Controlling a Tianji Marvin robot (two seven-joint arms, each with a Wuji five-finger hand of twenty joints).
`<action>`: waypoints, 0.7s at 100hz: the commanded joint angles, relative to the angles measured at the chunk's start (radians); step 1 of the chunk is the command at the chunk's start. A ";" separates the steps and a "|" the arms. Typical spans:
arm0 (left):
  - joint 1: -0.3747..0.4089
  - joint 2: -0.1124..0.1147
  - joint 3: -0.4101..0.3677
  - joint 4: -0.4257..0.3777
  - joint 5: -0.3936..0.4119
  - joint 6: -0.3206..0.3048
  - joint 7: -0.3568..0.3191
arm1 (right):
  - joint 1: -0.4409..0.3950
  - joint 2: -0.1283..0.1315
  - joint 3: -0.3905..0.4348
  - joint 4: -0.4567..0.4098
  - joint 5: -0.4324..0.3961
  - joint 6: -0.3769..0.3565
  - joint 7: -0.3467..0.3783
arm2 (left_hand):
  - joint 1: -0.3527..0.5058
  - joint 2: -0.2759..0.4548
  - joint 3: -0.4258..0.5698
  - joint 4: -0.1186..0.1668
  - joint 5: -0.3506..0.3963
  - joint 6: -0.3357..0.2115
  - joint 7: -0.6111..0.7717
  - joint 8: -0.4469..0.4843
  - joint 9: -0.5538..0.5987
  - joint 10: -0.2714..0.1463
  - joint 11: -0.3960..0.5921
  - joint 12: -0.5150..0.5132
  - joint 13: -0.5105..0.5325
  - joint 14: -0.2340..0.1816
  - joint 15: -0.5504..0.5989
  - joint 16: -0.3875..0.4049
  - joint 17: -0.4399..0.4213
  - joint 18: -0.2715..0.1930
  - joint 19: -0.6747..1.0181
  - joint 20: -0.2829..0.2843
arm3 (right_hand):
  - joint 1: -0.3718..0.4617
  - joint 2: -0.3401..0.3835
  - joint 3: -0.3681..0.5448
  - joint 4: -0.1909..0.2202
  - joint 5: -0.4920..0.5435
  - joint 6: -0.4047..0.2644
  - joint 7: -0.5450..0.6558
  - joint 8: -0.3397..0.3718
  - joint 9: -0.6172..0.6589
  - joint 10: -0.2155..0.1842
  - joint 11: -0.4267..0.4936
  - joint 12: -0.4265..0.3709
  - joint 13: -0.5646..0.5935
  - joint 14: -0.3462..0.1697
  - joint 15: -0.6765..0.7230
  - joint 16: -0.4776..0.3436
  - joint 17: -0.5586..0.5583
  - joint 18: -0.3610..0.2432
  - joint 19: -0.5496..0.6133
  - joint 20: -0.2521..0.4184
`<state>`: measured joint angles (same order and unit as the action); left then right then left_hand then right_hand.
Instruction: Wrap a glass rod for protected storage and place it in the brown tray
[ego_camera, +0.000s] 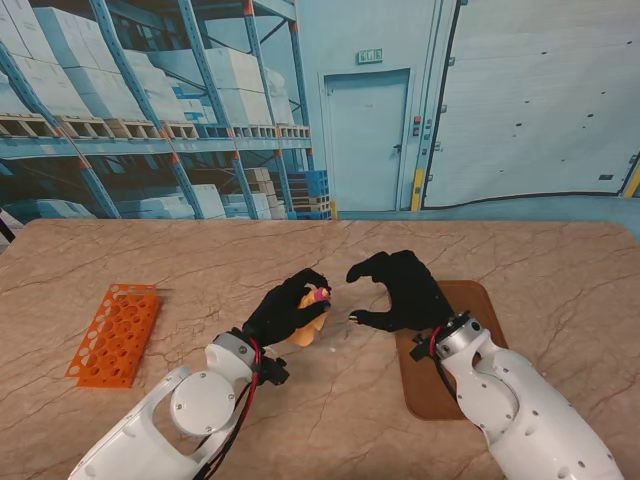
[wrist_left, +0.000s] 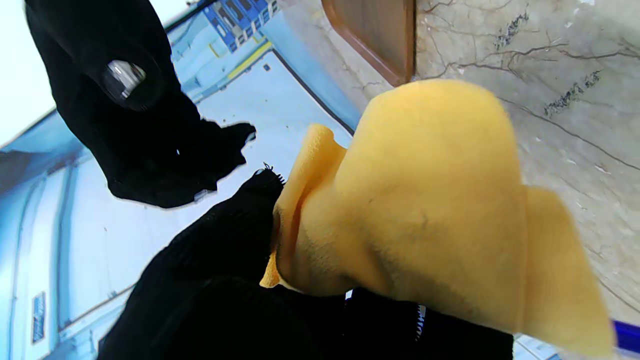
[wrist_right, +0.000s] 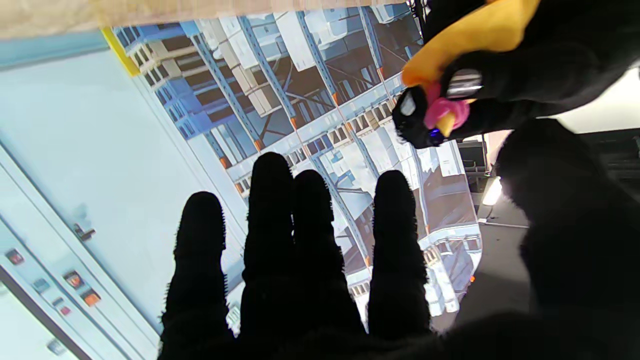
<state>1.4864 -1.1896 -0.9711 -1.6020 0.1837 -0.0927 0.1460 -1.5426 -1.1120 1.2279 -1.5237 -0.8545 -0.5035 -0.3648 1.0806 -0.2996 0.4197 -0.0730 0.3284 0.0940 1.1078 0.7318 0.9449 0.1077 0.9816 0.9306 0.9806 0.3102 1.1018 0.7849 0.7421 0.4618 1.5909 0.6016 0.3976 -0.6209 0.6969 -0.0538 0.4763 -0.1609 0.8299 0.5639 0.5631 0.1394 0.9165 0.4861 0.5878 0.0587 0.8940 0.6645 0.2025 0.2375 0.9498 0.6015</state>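
Observation:
My left hand (ego_camera: 283, 308) is lifted above the table's middle and shut on a yellow cloth bundle (ego_camera: 309, 326) with a pink tip (ego_camera: 319, 295) poking out between the fingertips. The left wrist view shows the yellow cloth (wrist_left: 430, 210) bunched in the black fingers (wrist_left: 230, 240). Any glass rod is hidden inside the cloth. My right hand (ego_camera: 402, 290) hovers just right of the bundle, fingers curled and apart, holding nothing. The right wrist view shows its fingers (wrist_right: 295, 240) spread, with the pink tip (wrist_right: 440, 110) beyond them. The brown tray (ego_camera: 480, 310) lies under my right wrist.
An orange test-tube rack (ego_camera: 115, 333) lies on the marble table (ego_camera: 200, 260) to the far left. The table's far edge meets a printed warehouse backdrop. Both white forearms rise from the near corners.

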 joint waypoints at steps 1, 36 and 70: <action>-0.001 -0.014 -0.002 -0.003 -0.015 0.012 0.003 | -0.023 -0.004 -0.001 -0.023 -0.002 0.025 0.012 | 0.100 0.082 -0.030 -0.028 0.003 -0.058 0.064 0.029 -0.014 -0.013 0.041 -0.010 -0.030 0.010 -0.033 -0.020 -0.032 0.035 -0.038 0.027 | -0.025 0.032 0.038 0.033 0.030 0.003 -0.013 0.001 0.018 0.010 -0.016 -0.011 -0.002 0.008 0.000 -0.007 -0.005 -0.014 0.017 -0.003; -0.054 -0.042 0.024 0.010 -0.082 0.053 0.038 | 0.032 -0.008 -0.071 0.022 0.155 0.121 0.155 | 0.105 0.115 -0.074 0.004 -0.031 -0.100 0.074 0.051 -0.047 -0.044 0.148 0.128 -0.161 -0.051 -0.043 0.008 -0.206 -0.018 -0.142 0.070 | -0.009 0.028 0.077 0.021 0.107 -0.012 -0.025 0.012 0.076 0.009 -0.045 -0.011 0.034 0.017 -0.020 -0.005 0.012 -0.004 0.010 0.005; -0.127 -0.076 0.055 0.044 -0.131 0.076 0.091 | 0.062 -0.025 -0.121 0.023 0.299 0.303 0.221 | 0.204 0.162 -0.226 -0.009 -0.056 -0.096 0.082 0.031 -0.077 -0.029 0.133 0.106 -0.393 -0.098 -0.274 -0.049 -0.566 -0.095 -0.473 -0.001 | -0.010 0.027 0.115 0.016 0.087 0.024 -0.069 0.005 0.009 0.044 -0.077 -0.027 -0.030 0.047 -0.067 -0.027 -0.010 0.000 0.008 0.012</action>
<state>1.3668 -1.2480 -0.9157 -1.5585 0.0604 -0.0206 0.2220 -1.4828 -1.1275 1.1196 -1.4891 -0.5810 -0.2201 -0.1921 1.1983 -0.2118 0.2095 -0.0731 0.2924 0.0339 1.1079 0.7510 0.8821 0.1059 1.0762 1.0359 0.6234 0.2514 0.8370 0.7429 0.2062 0.4085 1.1357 0.6173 0.3989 -0.6140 0.7890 -0.0539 0.5734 -0.1522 0.7913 0.5727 0.6027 0.1784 0.8643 0.4786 0.5956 0.0968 0.8571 0.6587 0.2117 0.2375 0.9498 0.6008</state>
